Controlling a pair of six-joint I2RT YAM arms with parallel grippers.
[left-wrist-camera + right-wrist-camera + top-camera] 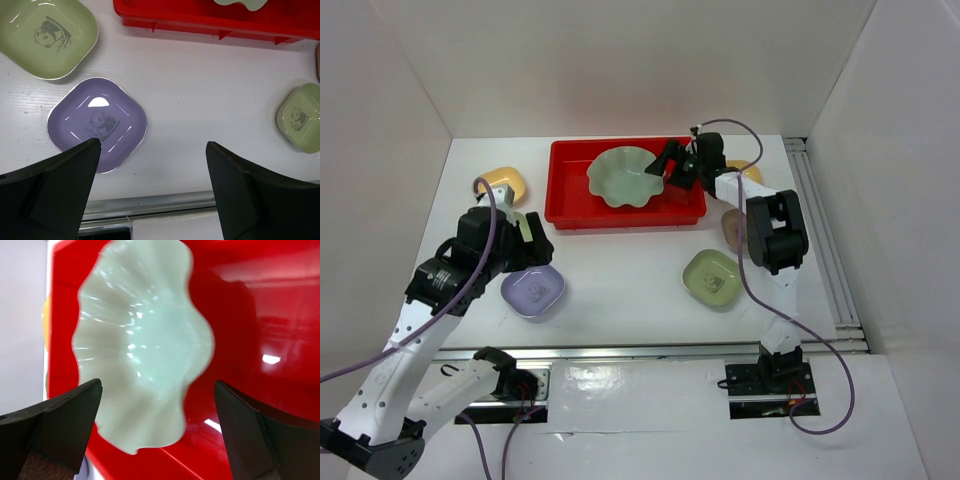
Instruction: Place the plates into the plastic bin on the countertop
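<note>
Scalloped dish (626, 177) is lying in the bin (570, 215) below the open, empty right gripper (670, 166). Left gripper (152, 150), open too, is hovering to grasp the lavender plate (97, 122).

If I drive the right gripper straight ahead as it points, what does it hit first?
Probably the scalloped dish, sitting in the red bin ahead of the open right gripper; depth is unclear.

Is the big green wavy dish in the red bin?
In: the pale-green scalloped dish lies within the rim of the red plastic bin.
</note>
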